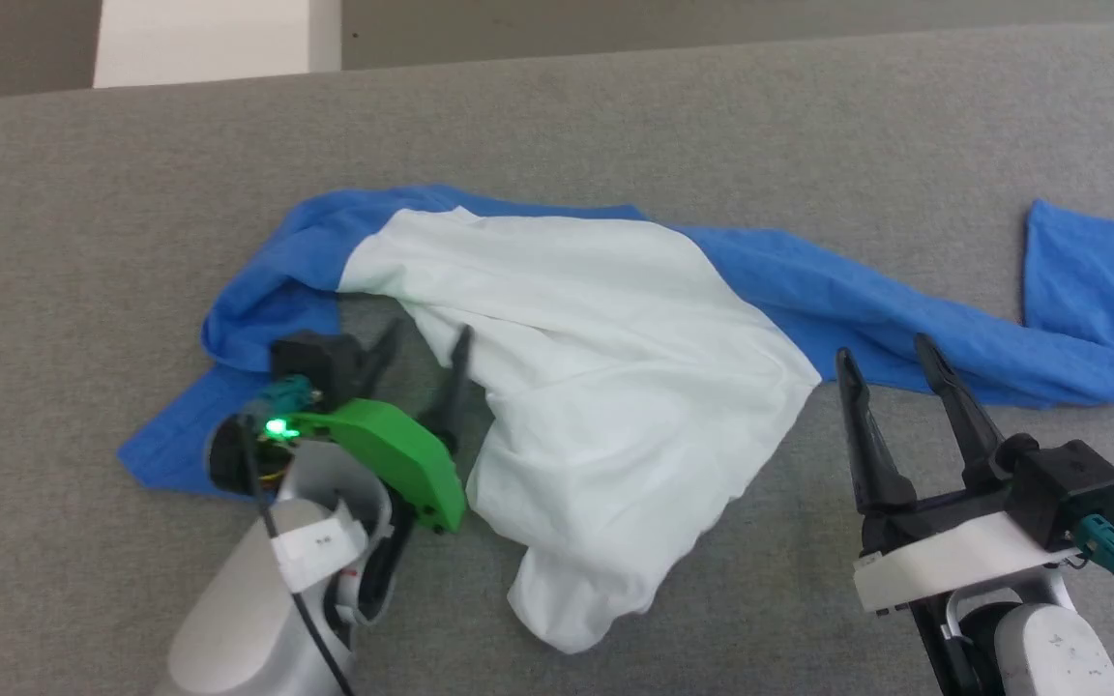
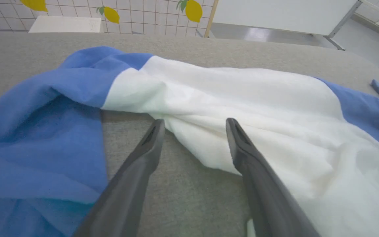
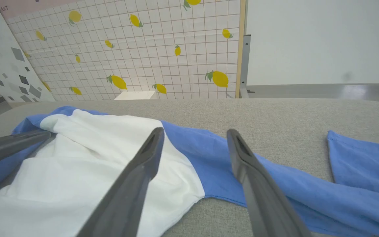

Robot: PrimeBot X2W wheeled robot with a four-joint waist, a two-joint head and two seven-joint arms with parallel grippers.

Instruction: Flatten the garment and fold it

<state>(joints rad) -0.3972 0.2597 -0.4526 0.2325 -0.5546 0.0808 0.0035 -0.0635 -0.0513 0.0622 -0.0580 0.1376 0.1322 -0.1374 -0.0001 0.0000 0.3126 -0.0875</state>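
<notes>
Two long dark fingers are seen spread wide on the left end effector (image 1: 427,333), and nothing is clamped between them. It is placed at the near-left edge of the garment (image 1: 596,367), which lies rumpled on the grey counter (image 1: 615,116). In the left wrist view, one finger is seen over a bare patch of counter and the other over the edge of the white body. Whether either finger touches the cloth cannot be told.

The right end effector (image 1: 884,348) is likewise held open and empty, toward the near right. Its fingertips are pointed at the place where the right blue sleeve (image 1: 905,309) meets the white body, and a corner of the white cloth lies just beside its inner finger.

The white body is creased, with a lobe drawn toward the near edge of the counter. The right blue sleeve is stretched along the counter to the right, and its end (image 1: 1094,271) is turned toward the far side. The left blue sleeve (image 1: 257,290) is bunched around the bare patch and is partly covered in the head view by the left arm's green housing (image 1: 393,464).

Beyond the counter, a pale block (image 1: 199,39) is seen. A gridded wall with yellow lemons (image 3: 143,49) and a white board (image 3: 324,39) are seen behind it in the right wrist view.
</notes>
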